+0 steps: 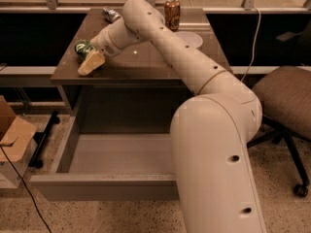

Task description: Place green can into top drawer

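Observation:
The green can (pixel 82 47) is at the left edge of the dark tabletop (pixel 146 64), and only its mottled green top shows. My gripper (pixel 88 58) is right at the can, reaching in from the right, with its tan end just in front of and below it. The long white arm runs from the lower right across the table. The top drawer (pixel 102 186) is pulled wide open below the tabletop. Its smooth grey inside holds nothing that I can see.
A brown-orange can (pixel 172 13) stands at the back of the tabletop and a silver-grey can (pixel 112 14) lies at the back left. A white round dish (pixel 189 39) sits behind the arm. An office chair (pixel 286 101) is at right, a cardboard box (pixel 12 135) at left.

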You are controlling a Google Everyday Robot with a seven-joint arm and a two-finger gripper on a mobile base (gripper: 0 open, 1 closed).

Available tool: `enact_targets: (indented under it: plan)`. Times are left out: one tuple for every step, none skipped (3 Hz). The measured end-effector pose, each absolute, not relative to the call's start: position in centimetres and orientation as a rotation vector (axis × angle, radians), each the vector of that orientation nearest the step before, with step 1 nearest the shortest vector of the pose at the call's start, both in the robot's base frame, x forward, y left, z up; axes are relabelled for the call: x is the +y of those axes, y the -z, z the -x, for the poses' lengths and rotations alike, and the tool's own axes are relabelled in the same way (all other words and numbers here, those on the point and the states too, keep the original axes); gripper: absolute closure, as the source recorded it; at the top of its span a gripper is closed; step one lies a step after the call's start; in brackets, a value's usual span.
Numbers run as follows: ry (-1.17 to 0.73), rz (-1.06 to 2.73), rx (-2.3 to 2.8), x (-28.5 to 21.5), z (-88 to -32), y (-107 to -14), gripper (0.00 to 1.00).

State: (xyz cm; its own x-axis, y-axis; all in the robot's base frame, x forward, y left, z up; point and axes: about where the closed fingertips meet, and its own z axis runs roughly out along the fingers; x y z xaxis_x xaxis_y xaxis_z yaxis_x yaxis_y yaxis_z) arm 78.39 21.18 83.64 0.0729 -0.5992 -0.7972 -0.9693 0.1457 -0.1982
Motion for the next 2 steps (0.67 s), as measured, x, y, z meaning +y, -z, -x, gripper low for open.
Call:
enact_targets:
  plan:
    - [-0.580, 1.530, 1.621, 21.2, -78.2, -83.7, 0.50]
    - [-0.566, 1.497, 1.606, 20.0, -78.1, -85.3, 0.81]
